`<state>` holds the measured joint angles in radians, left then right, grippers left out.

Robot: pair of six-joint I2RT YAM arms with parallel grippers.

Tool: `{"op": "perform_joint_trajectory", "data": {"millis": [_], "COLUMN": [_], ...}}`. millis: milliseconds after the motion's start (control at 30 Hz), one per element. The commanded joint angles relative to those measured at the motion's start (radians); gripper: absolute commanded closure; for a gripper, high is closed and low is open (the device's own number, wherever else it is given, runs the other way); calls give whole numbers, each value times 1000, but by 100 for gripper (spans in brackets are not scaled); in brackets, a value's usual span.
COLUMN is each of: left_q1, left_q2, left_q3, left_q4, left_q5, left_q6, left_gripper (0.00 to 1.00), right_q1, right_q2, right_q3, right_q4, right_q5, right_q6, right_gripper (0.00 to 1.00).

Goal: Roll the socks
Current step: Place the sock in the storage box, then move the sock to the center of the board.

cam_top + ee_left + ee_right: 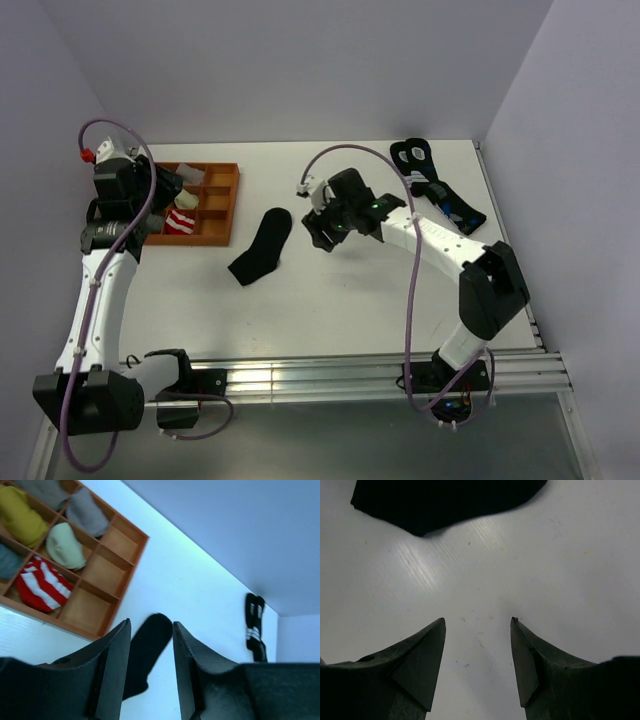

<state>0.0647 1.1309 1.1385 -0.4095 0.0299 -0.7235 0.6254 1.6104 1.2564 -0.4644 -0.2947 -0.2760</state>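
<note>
The plain black sock [262,246] lies flat on the white table, right of the tray; it also shows between my left fingers in the left wrist view [150,650] and at the top of the right wrist view [445,500]. The red-and-white striped sock [181,222] sits rolled up in a tray compartment [39,582]. My left gripper [158,190] hovers over the tray, open and empty [150,624]. My right gripper [322,232] is just right of the black sock, open and empty, low over bare table [478,620].
The wooden compartment tray [234,205] stands at the back left [129,580] and holds a white bundle [65,545], a yellow bundle [20,515] and a grey bundle [85,511]. Dark socks with white rings and blue marks [430,180] lie at the back right.
</note>
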Motion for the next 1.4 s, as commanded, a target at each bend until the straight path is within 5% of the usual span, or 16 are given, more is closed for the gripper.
{"op": "perform_joint_trajectory", "data": {"millis": [0, 567, 1367], "left_q1": [-42, -155, -155], "left_q2": [-84, -177, -322], "left_q3": [-29, -92, -34], "left_q4": [21, 92, 14], "left_q5": [39, 68, 2], "left_q6": [-45, -54, -20], "left_gripper": [55, 54, 52], "right_q1": [71, 347, 451], "right_q2": [71, 488, 668], "right_q3": [87, 440, 564], "right_q4": [147, 201, 171], "right_q5": [98, 292, 373], "right_q6": [122, 244, 324], "right_gripper": [39, 40, 44]}}
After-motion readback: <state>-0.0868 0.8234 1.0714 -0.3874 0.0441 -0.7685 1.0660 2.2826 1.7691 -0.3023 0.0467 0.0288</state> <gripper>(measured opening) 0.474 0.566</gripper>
